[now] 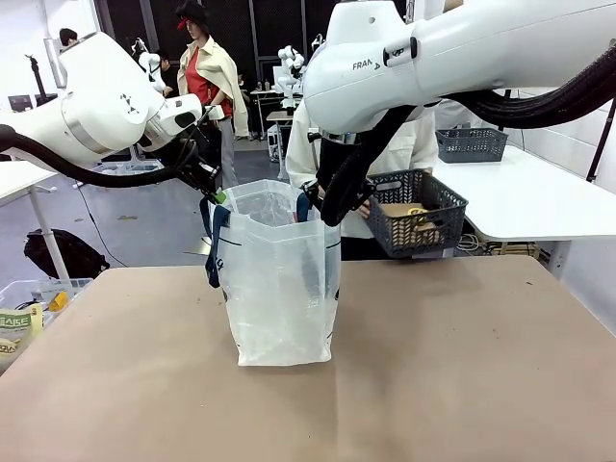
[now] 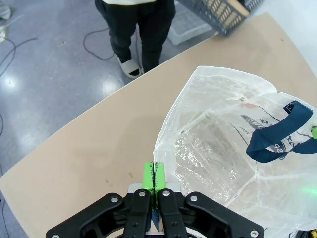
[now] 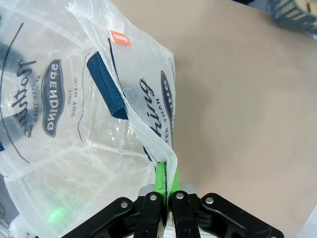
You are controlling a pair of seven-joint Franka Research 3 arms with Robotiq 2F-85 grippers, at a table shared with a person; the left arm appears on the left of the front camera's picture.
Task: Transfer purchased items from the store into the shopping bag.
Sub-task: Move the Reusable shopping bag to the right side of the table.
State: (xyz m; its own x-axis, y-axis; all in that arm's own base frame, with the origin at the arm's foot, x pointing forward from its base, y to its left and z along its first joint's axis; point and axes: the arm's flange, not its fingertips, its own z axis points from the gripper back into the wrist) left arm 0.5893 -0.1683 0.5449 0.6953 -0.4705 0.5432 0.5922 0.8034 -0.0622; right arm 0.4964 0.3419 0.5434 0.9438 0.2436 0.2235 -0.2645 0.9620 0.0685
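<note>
Your left claw [image 2: 154, 171] is clenched on the rim of the shopping bag [image 1: 279, 289] at one side. Your right claw [image 3: 166, 171] is clenched on the rim at the opposite side, with the bag's mouth spread open between the 2 claws. The bag stands upright near the middle of the counter [image 1: 462, 375], a dark blue strap handle [image 1: 214, 245] hanging down its left side. Beyond it, at the far side, a person [image 1: 414, 149] holds the basket [image 1: 428, 236] in the air just right of the bag's mouth, with purchased items [image 1: 409, 211] lying inside it.

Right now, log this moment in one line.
left gripper: shut on shopping bag rim; right gripper: shut on opposite rim; basket: held by person
</note>
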